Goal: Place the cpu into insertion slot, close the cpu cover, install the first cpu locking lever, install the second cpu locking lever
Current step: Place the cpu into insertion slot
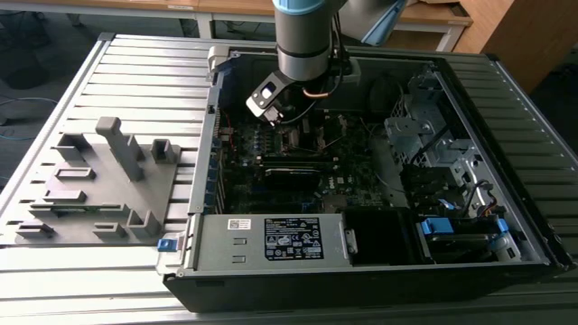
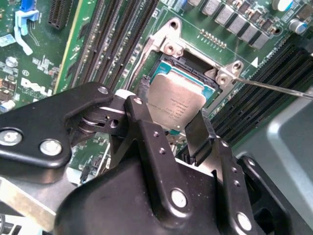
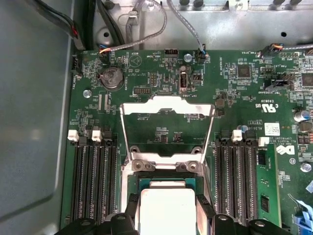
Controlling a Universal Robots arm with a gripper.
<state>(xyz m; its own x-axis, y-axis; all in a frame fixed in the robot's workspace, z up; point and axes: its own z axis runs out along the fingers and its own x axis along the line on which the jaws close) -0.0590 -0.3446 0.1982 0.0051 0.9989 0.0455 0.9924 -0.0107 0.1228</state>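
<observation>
My gripper (image 1: 287, 115) reaches down into the open computer case (image 1: 505, 156) over the motherboard. In both wrist views it is shut on the cpu (image 2: 178, 100) (image 3: 166, 203), a flat square chip with a dull grey face, with one black finger (image 2: 142, 105) on each side. The chip sits level at the insertion slot (image 2: 195, 73); I cannot tell whether it rests fully in it. The cpu cover (image 3: 166, 104), a thin silvery frame with a square cut-out, stands swung open beyond the slot. A thin wire locking lever (image 2: 274, 87) sticks out unlatched beside the slot.
Black memory slots (image 3: 93, 181) (image 3: 235, 176) run close along both sides of the slot. Cables (image 3: 132, 34) hang near the case wall. A grey fixture plate (image 1: 99, 183) lies on the slatted table at the exterior view's left; the power supply (image 1: 271, 237) sits at the case front.
</observation>
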